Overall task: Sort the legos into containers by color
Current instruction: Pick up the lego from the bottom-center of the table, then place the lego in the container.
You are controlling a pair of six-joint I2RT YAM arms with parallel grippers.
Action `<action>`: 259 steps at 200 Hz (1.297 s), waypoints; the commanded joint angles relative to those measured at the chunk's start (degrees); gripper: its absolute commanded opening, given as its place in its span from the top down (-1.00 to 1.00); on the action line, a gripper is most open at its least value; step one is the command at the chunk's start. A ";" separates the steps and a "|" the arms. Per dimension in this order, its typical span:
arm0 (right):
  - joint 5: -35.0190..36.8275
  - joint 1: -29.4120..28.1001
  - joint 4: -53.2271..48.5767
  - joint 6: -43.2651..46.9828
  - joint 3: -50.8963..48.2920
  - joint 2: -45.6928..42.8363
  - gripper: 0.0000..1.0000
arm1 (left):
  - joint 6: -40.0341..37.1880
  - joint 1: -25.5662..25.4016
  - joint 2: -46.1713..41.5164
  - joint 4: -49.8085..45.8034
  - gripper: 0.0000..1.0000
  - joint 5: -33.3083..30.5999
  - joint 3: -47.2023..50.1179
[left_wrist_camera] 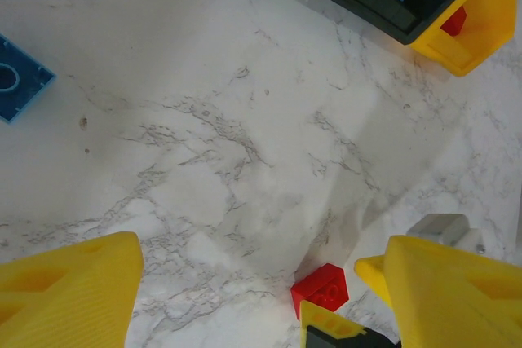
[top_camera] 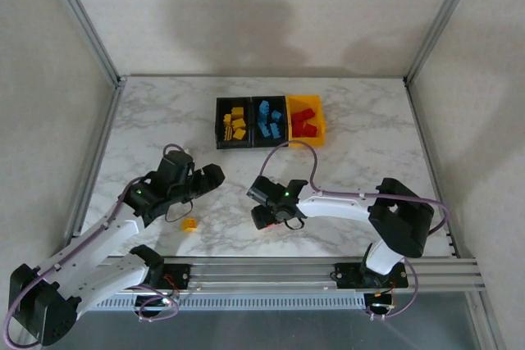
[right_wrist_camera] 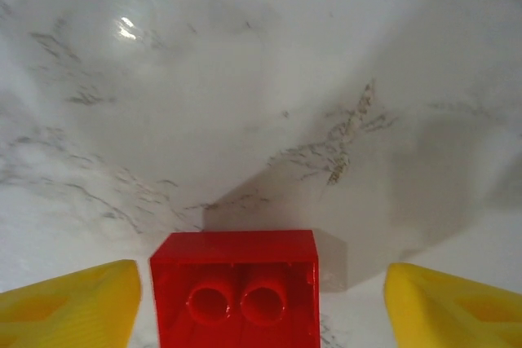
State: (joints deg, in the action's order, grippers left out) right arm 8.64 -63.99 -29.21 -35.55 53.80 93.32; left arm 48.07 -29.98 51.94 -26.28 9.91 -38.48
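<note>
From above, the right gripper (top_camera: 264,206) hangs low by the table's (top_camera: 369,161) near edge, with the left gripper (top_camera: 209,176) beside it and the bins (top_camera: 220,125) at the far edge. Left wrist: its fingers (left_wrist_camera: 69,291) stand wide apart over the table, the red brick (left_wrist_camera: 322,287) lying by the right one. Right wrist: fingers apart astride that brick, hollow underside toward the camera, two tubes across the gap, long axis unclear. You're at the grasp, so close, then lift to the yellow-orange bin (top_camera: 322,133).

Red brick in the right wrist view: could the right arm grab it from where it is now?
Probably yes. The right gripper is open, its yellow fingers on either side of the red brick, with only marble table around it.
</note>
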 commanded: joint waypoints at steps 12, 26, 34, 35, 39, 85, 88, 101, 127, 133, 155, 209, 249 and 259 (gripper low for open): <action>-0.87 -1.75 -0.18 -1.06 -0.39 1.82 -0.31 | 0.32 -0.52 -0.35 -1.57 -0.55 0.35 0.60; -0.82 -1.88 -0.29 -0.73 -0.36 1.82 -0.13 | 0.51 -0.52 -0.57 -1.42 -0.55 0.15 0.93; -0.87 -1.92 -0.19 -0.50 -0.36 1.66 -0.02 | 0.59 -0.52 -0.61 -1.30 -0.55 0.04 1.03; -0.89 -1.93 -0.21 -0.45 -0.36 1.68 -0.01 | 0.60 -0.52 -0.61 -1.31 -0.55 0.03 1.03; -0.91 -1.86 -0.10 -0.39 -0.36 1.69 0.04 | 0.69 -0.48 -0.58 -1.23 -0.55 0.06 1.08; 3.49 0.31 -3.92 1.47 3.38 -1.32 0.19 | 1.30 -0.52 -0.27 1.31 -0.55 1.09 1.51; 3.71 0.76 -4.05 1.69 3.72 -1.68 0.19 | 1.38 -0.52 -0.22 1.84 -0.55 1.34 1.62; 4.57 3.35 -4.24 2.75 5.24 -3.39 0.19 | 1.93 -0.65 0.16 3.98 -0.55 2.02 1.92; 5.62 10.55 -3.78 5.74 8.71 -5.42 0.18 | 2.79 -1.69 2.44 9.57 -0.55 2.74 1.13; 5.86 12.32 -3.75 6.25 9.77 -5.44 0.17 | 2.94 -2.11 3.35 10.80 -0.55 2.61 0.64; 5.69 18.58 -2.61 8.29 13.84 -4.66 0.18 | 3.25 -4.21 8.01 13.43 -0.55 1.62 -2.61; 4.99 31.19 -0.19 10.74 24.63 4.32 0.17 | 3.24 -7.33 18.13 18.15 -0.54 0.50 -9.95; 4.55 36.82 1.17 11.77 33.06 13.44 0.16 | 2.62 -8.07 22.54 18.46 -0.53 0.38 -13.30; 4.16 37.75 0.57 11.73 35.97 16.05 0.17 | 2.62 -8.12 22.87 18.37 -0.53 0.29 -13.54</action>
State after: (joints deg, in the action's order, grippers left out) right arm 13.02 -28.10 -29.10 -25.08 83.88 104.62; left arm 50.87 -37.45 73.89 -8.86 10.85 -49.71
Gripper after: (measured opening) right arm 0.437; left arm 0.768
